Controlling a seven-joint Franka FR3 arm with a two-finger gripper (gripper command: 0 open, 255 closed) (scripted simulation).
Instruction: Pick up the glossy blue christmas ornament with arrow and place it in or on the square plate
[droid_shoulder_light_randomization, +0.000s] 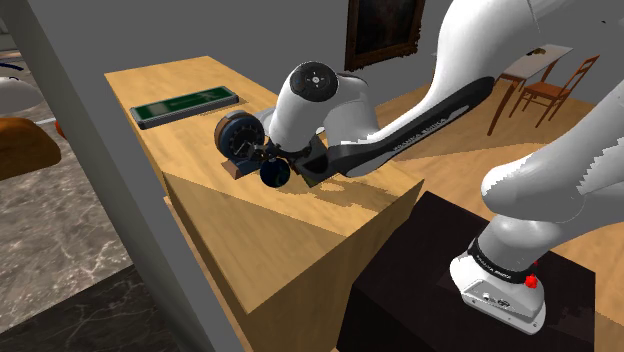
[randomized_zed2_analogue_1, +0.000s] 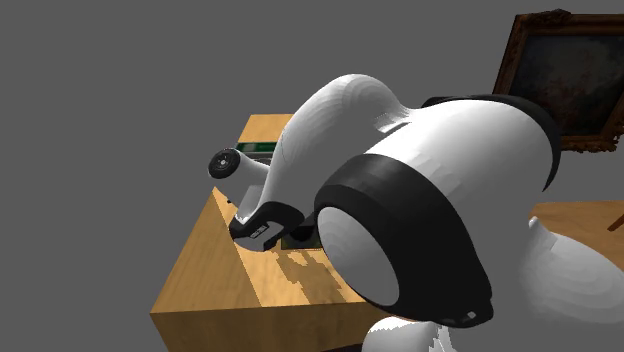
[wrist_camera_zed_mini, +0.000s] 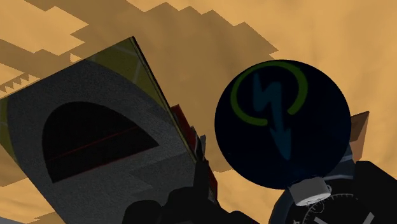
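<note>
Wooden bench (droid_shoulder_light_randomization: 300, 220), pale top: the dark blue ornament (wrist_camera_zed_mini: 282, 124) is right at the hand (droid_shoulder_light_randomization: 272, 158); we cannot tell whether it is grasped. We judge the pick underway; next calls for a sure lift and carry to the green plate (droid_shoulder_light_randomization: 186, 103), well apart.

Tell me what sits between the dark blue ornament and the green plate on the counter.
A dark round object on a brown base stands between the ornament and the plate, seen in the shoulder view.

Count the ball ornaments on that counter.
1. The dark blue ornament is near the middle of the wooden counter, beside a round dark object; the arm may hide others.
</note>
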